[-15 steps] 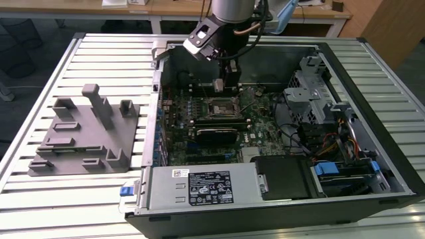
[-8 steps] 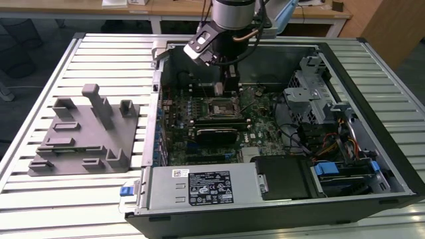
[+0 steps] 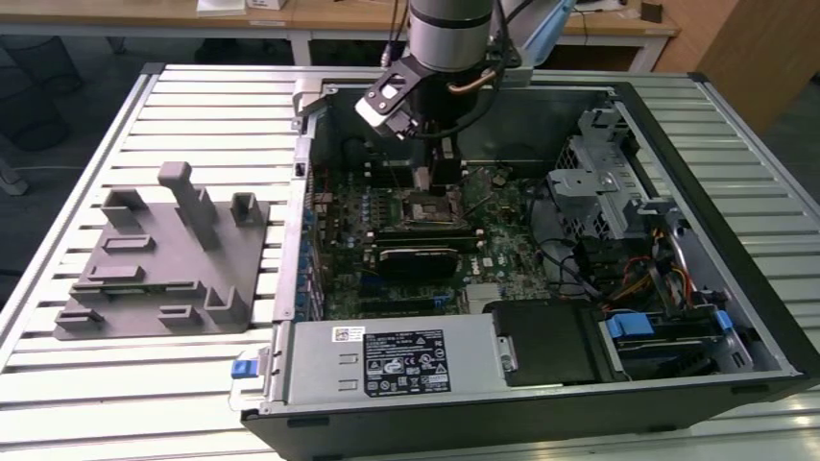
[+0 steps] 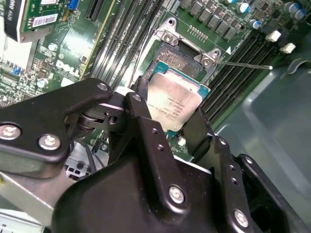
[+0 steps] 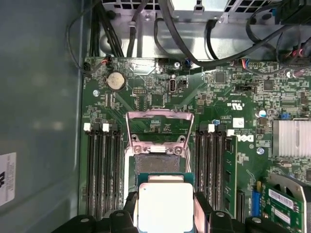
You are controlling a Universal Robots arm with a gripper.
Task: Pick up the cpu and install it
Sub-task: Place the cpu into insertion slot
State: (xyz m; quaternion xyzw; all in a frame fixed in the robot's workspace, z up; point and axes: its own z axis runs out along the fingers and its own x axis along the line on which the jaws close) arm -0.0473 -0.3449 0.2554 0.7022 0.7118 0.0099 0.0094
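Clamped on the cpu (image 4: 175,99) with the hand (image 4: 167,110), pinching two opposite edges. Hovering inside the computer case (image 3: 513,423), just over the near edge of the open socket (image 5: 155,164), with the retention frame (image 5: 158,127) swung up. Not seated yet. Risky from here: could crush the socket contacts by coming down off-centre or rotated. Could also fall onto the motherboard (image 5: 233,97) by slipping out of so thin a pinch.
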